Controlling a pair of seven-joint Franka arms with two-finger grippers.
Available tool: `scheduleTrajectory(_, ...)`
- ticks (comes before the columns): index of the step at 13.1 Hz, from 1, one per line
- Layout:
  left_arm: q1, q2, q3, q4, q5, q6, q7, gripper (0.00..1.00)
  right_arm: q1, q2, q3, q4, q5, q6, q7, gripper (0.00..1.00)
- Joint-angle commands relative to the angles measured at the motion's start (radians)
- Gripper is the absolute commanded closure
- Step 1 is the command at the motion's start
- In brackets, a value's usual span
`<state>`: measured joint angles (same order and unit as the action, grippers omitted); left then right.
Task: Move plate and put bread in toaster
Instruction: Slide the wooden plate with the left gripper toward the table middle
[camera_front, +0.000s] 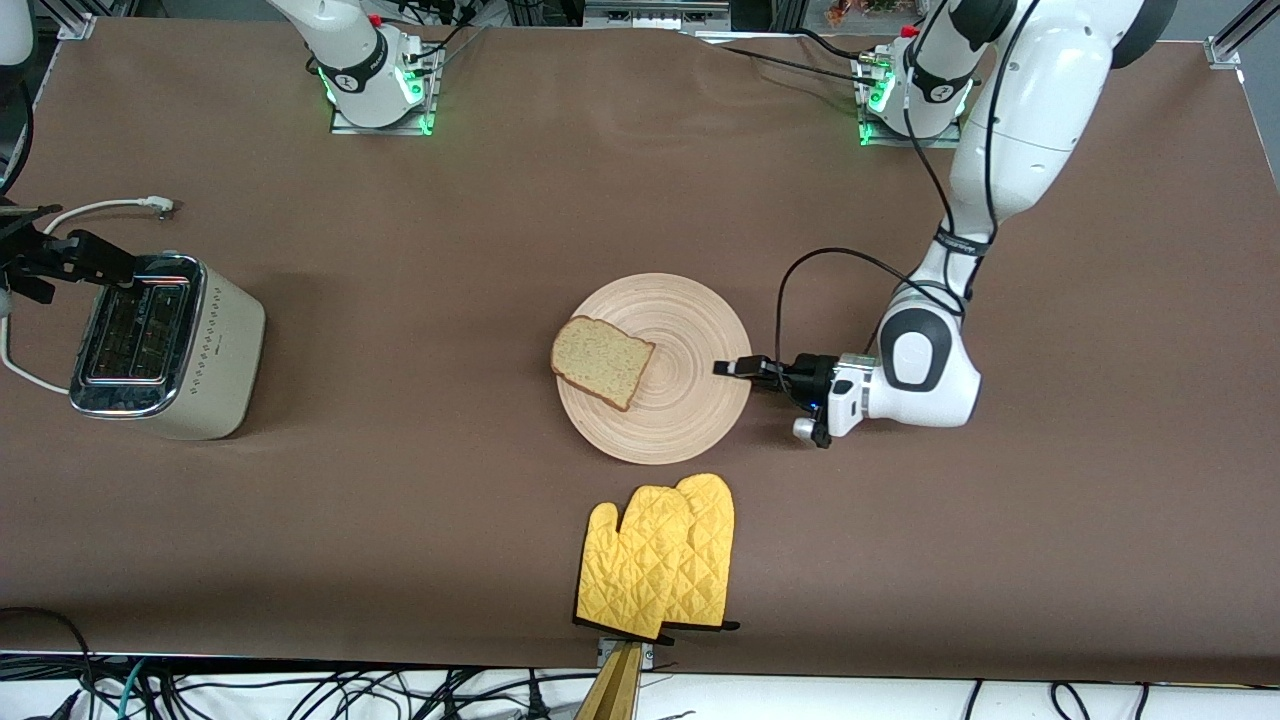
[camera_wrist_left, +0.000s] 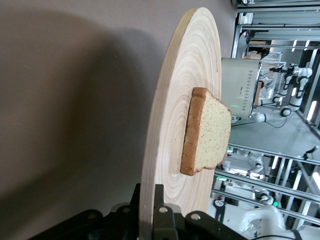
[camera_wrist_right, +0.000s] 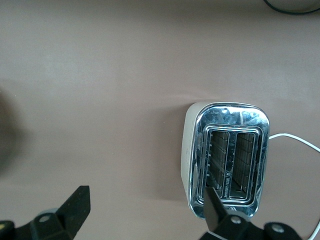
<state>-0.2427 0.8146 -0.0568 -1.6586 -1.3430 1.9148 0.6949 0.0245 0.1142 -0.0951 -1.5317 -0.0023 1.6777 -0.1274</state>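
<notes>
The yellow oven mitts lie on the counter closest to the front camera, no part of the work and apart from both claws.

Next comes the left claw, reaching in low and sideways from the left arm's end of the counter. It is clenched on the rim of the plate; the left wrist view shows the fingers pinching the wooden edge above and below. An edge grip like this suits sliding or lifting the plate, probably to bring its load within the other arm's reach.

The bread rests flat on the plate, well away from the left claw's grip, its crust overhanging the rim on the side toward the toaster. In the left wrist view the slice lies unheld.

Toward the right arm's end of the counter stands the toaster, slots up, with its white cord trailing off. The right claw hangs above it, released and holding nothing, both slots showing directly below. It appears to be waiting for the bread.
</notes>
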Motion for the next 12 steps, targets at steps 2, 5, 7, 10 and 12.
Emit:
scheduleTrajectory(2, -0.058, 0.014, 0.008, 0.003, -0.065, 0.049, 0.009, 1.00, -0.011, 0.007, 0.005, 0.019, 0.018, -0.016, 0.002, 0.00)
scheduleTrajectory(5, -0.086, 0.031, 0.008, 0.006, -0.084, 0.064, 0.017, 1.00, -0.011, 0.007, 0.005, 0.019, 0.018, -0.016, 0.002, 0.00)
scheduleTrajectory(7, -0.102, 0.031, 0.008, 0.005, -0.085, 0.067, 0.015, 1.00, -0.011, 0.007, 0.005, 0.019, 0.018, -0.016, 0.002, 0.00)
scheduleTrajectory(10, -0.122, 0.032, 0.008, 0.002, -0.085, 0.070, 0.005, 1.00, -0.009, 0.007, 0.005, 0.019, 0.018, -0.016, 0.002, 0.00)
scheduleTrajectory(12, -0.130, 0.032, 0.009, -0.006, -0.085, 0.084, 0.005, 1.00, -0.009, 0.007, 0.005, 0.019, 0.018, -0.016, 0.002, 0.00)
